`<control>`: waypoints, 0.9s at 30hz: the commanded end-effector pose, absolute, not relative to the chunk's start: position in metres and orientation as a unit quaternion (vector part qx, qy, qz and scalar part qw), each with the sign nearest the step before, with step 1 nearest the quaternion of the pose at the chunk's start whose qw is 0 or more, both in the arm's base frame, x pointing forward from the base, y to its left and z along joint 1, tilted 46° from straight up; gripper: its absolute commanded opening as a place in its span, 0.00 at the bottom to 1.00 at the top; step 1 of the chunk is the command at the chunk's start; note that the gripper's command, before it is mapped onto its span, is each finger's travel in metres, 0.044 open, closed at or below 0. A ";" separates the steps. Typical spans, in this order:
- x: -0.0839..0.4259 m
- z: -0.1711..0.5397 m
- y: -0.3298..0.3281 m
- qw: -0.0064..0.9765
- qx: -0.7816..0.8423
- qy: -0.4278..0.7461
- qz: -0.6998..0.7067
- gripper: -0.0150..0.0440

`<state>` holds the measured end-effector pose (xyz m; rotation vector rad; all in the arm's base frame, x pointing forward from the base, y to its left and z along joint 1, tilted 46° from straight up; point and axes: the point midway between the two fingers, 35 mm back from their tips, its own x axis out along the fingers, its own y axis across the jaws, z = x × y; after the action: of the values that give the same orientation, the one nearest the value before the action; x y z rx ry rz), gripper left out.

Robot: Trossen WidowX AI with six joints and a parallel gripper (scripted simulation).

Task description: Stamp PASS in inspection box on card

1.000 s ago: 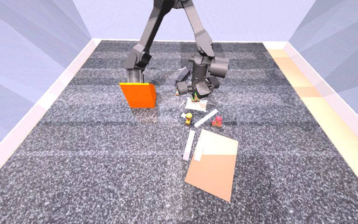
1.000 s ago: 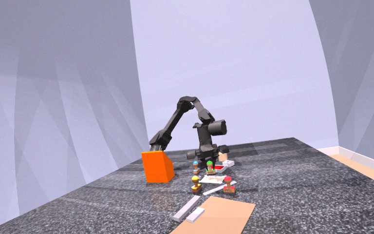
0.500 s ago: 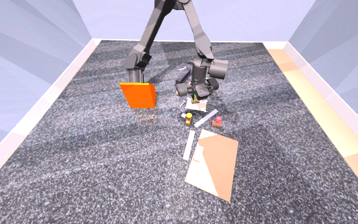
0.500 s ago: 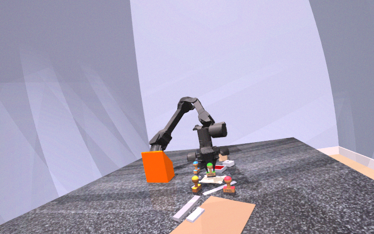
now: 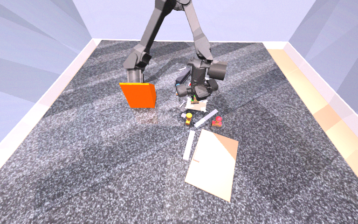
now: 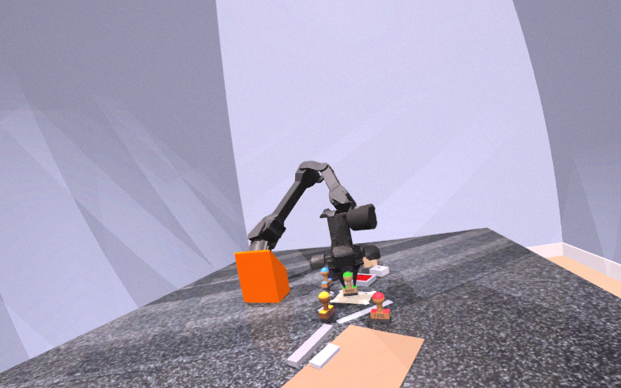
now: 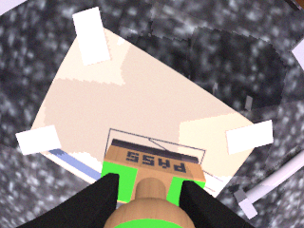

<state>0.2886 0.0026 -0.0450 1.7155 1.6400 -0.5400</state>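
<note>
My gripper (image 5: 194,97) (image 6: 348,280) (image 7: 150,188) is shut on the PASS stamp (image 5: 195,101) (image 6: 350,290) (image 7: 154,163), a wooden stamp with green trim and a green knob top. The stamp is upright over the card (image 5: 195,106) (image 6: 351,300) (image 7: 119,100), which has white tape at its corners. In the wrist view the stamp covers much of the inspection box (image 7: 128,133); the box's top line and upper corners show past its front edge. Whether it touches the card is unclear. Any print beneath is hidden. The ink pad (image 6: 364,277) is red in a white tray, behind the card.
A yellow-topped stamp (image 5: 188,119) (image 6: 325,312) and the red FAIL stamp (image 5: 216,122) (image 6: 380,314) stand in front of the card. A blue-topped stamp (image 6: 325,278) stands behind. A white strip (image 5: 205,118) lies nearby. An orange block (image 5: 140,96) (image 6: 259,279) stands left; a tan board (image 5: 213,171) (image 6: 361,361) lies in front.
</note>
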 end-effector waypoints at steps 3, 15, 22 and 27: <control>0.288 -0.046 0.004 0.344 0.663 0.632 -0.209 0.25; 0.288 -0.048 0.006 0.344 0.663 0.632 -0.209 0.25; 0.289 -0.049 0.007 0.344 0.663 0.632 -0.209 0.25; 0.289 -0.049 0.007 0.344 0.663 0.632 -0.209 0.25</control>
<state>0.2886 0.0054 -0.0479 1.7184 1.6400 -0.5428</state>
